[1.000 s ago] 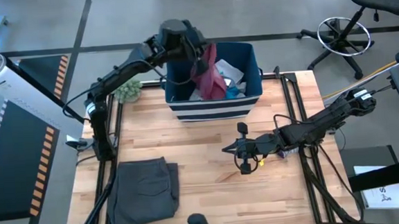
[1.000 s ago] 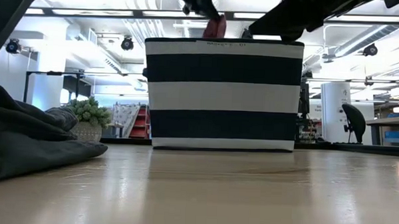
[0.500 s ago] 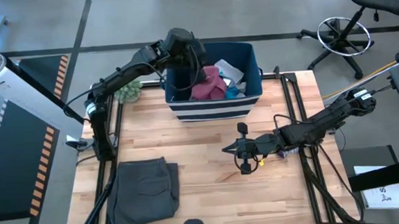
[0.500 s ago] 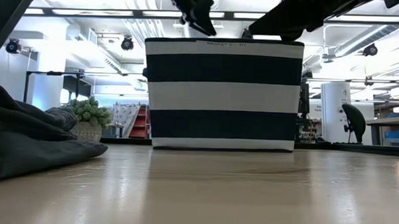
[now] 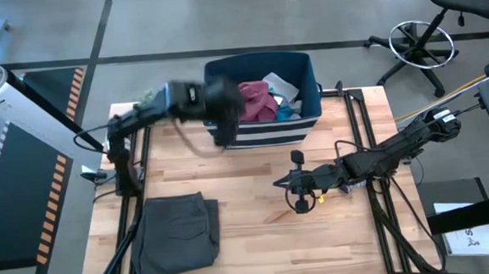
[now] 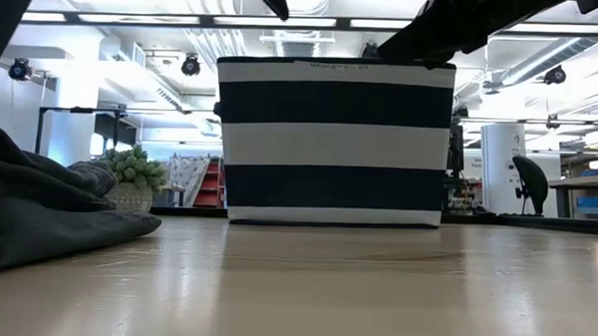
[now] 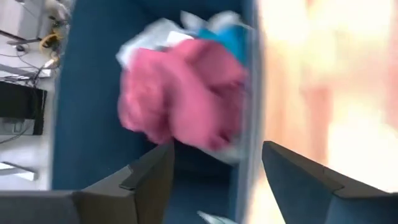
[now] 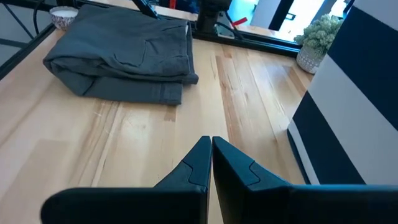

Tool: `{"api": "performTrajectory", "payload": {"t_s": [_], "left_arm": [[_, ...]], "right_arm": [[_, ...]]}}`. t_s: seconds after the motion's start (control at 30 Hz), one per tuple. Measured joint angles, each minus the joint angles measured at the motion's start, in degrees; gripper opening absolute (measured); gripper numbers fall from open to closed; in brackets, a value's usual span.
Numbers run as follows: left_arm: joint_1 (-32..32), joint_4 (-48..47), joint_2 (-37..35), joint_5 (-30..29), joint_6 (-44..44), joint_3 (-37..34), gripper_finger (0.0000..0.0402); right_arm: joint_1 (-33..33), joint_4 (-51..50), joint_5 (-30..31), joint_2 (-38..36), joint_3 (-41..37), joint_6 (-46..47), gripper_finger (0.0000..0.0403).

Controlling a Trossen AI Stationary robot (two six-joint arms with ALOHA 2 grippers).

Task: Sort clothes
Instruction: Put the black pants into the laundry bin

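A maroon garment [image 5: 258,100] lies bunched in the navy striped bin [image 5: 266,137], on top of a white garment [image 5: 280,85] and a teal one [image 5: 288,110]. My left gripper [image 5: 224,121] is open with nothing between its fingers, above the bin's near left corner. In its wrist view the maroon garment [image 7: 180,93] lies ahead of the gripper [image 7: 214,168]. A folded dark grey garment [image 5: 178,234] lies flat on the table's near left part. My right gripper [image 5: 281,184] is shut and touches nothing, at the table's middle in front of the bin.
A small potted plant [image 5: 155,111] stands left of the bin at the table's far left. Bare wood [image 5: 259,238] stretches between the grey garment and my right arm. An office chair [image 5: 441,14] stands beyond the table's far right corner.
My left gripper has opened and let go of the maroon garment, which hung from it over the bin and has dropped into the bin in a bunch. The gripper has then swung toward the table's near and left side, off the bin's inside.
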Motion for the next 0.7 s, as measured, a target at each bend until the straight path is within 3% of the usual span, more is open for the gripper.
{"api": "performTrajectory", "payload": {"t_s": [0.37,0.53,0.7], "left_arm": [[-24.9,-3.6,-2.7,-2.9,-24.6,-7.0,0.0223],[-31.5,-3.6,-6.2,-2.9,-38.5,-18.7,0.0226],[-35.3,0.9,-12.1,1.0,-53.0,-36.3,0.0217]], "right_arm": [[0.0,0.0,-0.1,0.0,0.0,-0.9,0.0000],[0.0,-0.4,-0.1,0.0,0.0,-1.1,0.0000],[0.0,-1.0,-0.2,0.0,0.0,-0.7,0.0000]]}}
